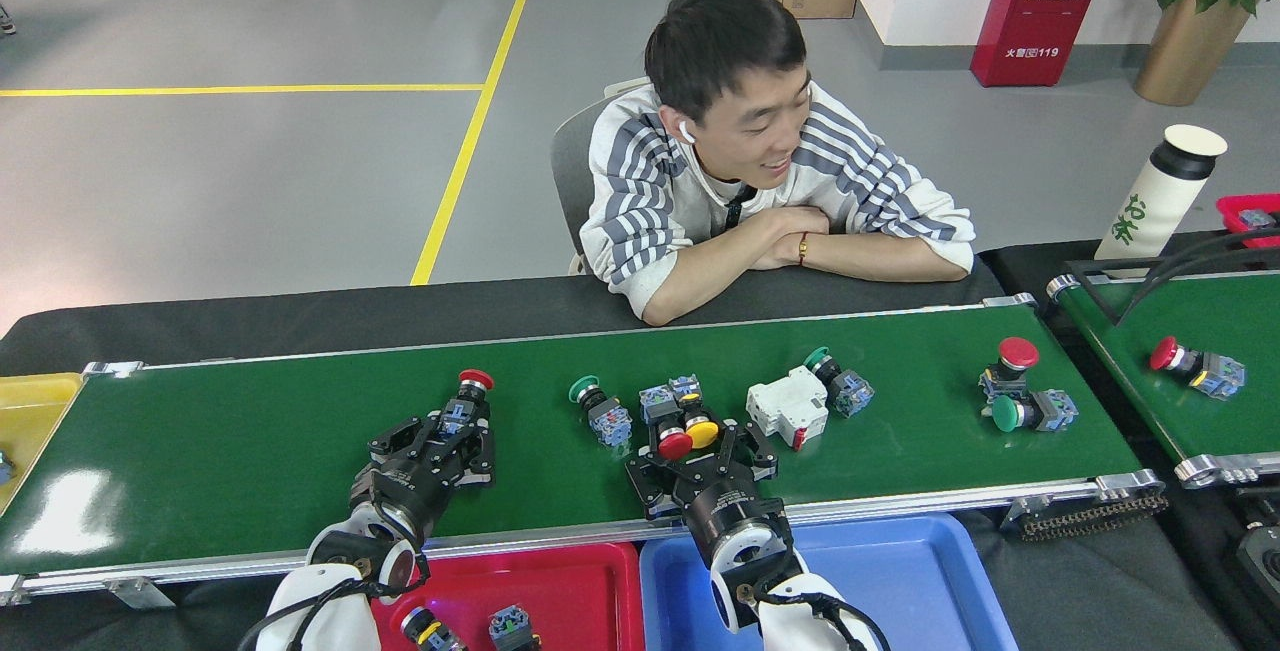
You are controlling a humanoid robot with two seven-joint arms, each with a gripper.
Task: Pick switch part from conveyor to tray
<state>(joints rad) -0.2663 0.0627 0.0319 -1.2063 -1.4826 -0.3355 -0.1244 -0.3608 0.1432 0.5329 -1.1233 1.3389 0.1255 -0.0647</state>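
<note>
Bright, even overhead light is filling the scene, and soft, short shadows are falling under the parts. A white glare patch is shining on the glossy conveyor (70, 511) near its left end. Everything is staying sharp, with no motion blur; straight edges are bowing slightly toward the corners.
</note>
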